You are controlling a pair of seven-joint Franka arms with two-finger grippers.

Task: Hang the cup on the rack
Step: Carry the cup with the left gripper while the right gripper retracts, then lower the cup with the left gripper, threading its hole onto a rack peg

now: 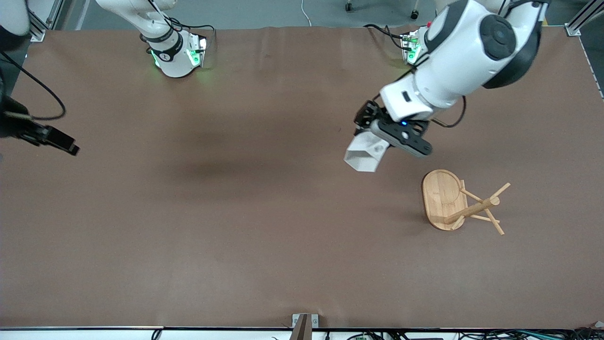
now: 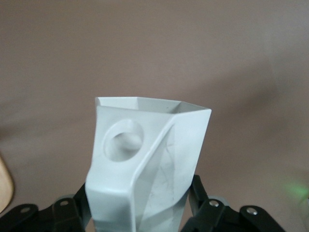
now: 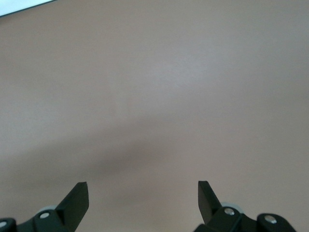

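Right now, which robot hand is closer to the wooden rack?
Left. The left gripper, shut on the cup, hangs over the table just beside the rack. The right gripper is moving, open, at the right arm's end.

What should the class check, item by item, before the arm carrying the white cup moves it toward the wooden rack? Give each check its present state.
1. Grip: left end effector shut on the cup, above the table: ok.
2. Tab hole: round hole in the cup's side tab shows open and unblocked: ok.
3. Rack upright on its base, pegs free of other items: ok.
4. Cup on a peg: not yet, the cup hangs in the air apart from the rack: not ok.
5. Hole lined up with a peg: not yet: not ok.
6. Right end effector open, holding nothing, moving at the right arm's end of the table: ok.
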